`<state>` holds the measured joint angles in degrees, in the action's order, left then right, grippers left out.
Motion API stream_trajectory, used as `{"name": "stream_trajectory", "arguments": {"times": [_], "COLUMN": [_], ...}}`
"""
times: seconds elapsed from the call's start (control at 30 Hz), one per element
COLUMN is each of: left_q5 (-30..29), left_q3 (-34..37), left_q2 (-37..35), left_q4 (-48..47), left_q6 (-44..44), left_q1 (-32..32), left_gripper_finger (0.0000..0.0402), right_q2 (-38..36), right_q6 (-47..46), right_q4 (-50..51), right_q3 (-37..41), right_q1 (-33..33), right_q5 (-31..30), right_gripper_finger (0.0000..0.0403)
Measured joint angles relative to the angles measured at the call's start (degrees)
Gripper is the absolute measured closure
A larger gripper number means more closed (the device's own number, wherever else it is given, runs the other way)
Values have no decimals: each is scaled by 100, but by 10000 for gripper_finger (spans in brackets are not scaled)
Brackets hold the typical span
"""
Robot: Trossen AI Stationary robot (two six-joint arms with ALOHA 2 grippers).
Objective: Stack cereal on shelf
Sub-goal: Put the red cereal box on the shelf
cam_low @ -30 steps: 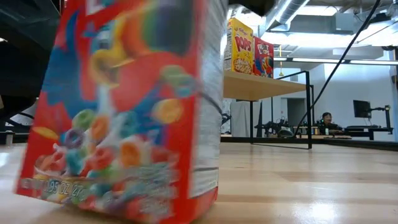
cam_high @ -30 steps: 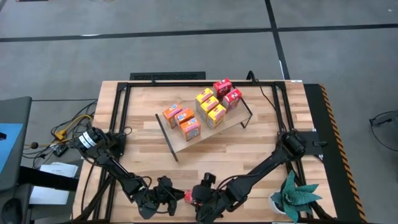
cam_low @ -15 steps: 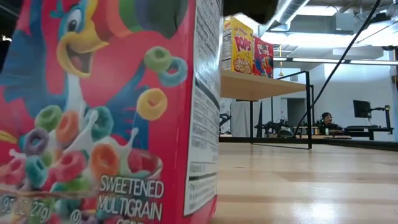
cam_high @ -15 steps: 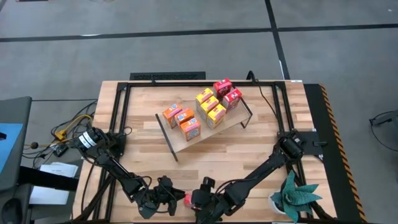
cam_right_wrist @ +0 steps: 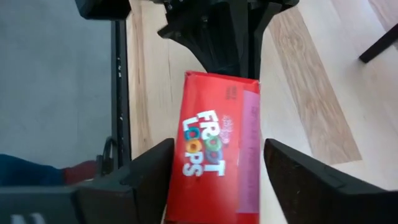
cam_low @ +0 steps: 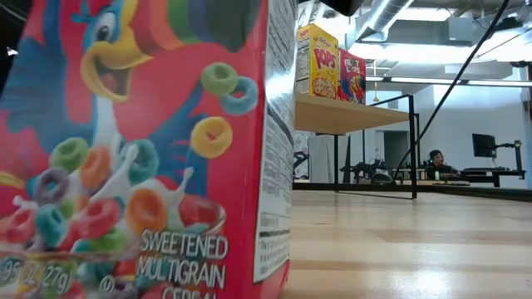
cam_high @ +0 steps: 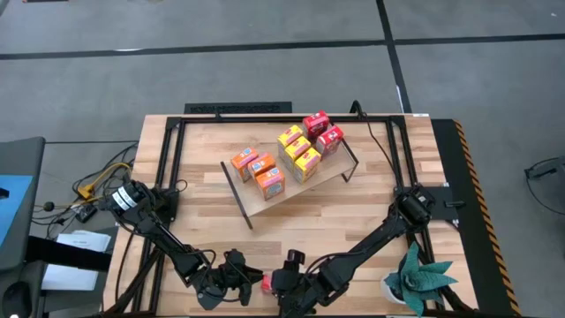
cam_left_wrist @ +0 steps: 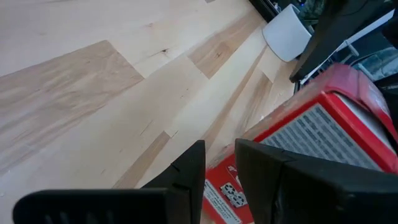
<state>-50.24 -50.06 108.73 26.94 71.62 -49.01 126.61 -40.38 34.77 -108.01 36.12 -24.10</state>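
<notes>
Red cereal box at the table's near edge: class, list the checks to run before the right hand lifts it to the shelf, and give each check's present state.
1. Red cereal box lies between the right hand's fingers: ok.
2. Right hand closed on the box: not ok, gaps show on both sides.
3. Left hand clear of the box: cannot tell; it sits at the box's far end.
4. Bare board left on the shelf: ok.
5. Boxes on the shelf stand upright: ok.

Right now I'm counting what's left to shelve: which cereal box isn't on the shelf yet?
The red Froot Loops box, standing on the table's near edge between the left gripper and right gripper. The other boxes already sit on the shelf.
</notes>
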Motion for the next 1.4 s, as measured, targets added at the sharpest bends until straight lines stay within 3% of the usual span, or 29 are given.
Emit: {"name": "stream_trajectory", "arguments": {"times": [0.27,0.53,0.77,0.93,1.17,1.4], "left_q5": [-4,2,10,-20,-238,-418], "left_q3": [0,0,-2,-2,-2,-2], "left_q2": [0,0,-164,-622,-1714,-3004], "left_q4": [-7,21,75,3,-253,-368], "left_q6": [-44,20,-16,-575,-1705,-3142], "left_q1": [0,0,0,0,52,61], "left_gripper_finger": [326,326,326,326,326,326], "right_q2": [0,-196,-755,-1370,-2447,-3599], "right_q6": [54,675,1129,1530,1843,2055], "right_q4": [142,318,1061,1751,3060,4523], "right_q3": [0,7,9,9,9,7], "right_q1": [-7,-18,-147,-223,-433,-839], "right_q5": [14,176,109,-210,-678,-1189], "right_gripper_finger": [202,261,254,252,264,251]}}
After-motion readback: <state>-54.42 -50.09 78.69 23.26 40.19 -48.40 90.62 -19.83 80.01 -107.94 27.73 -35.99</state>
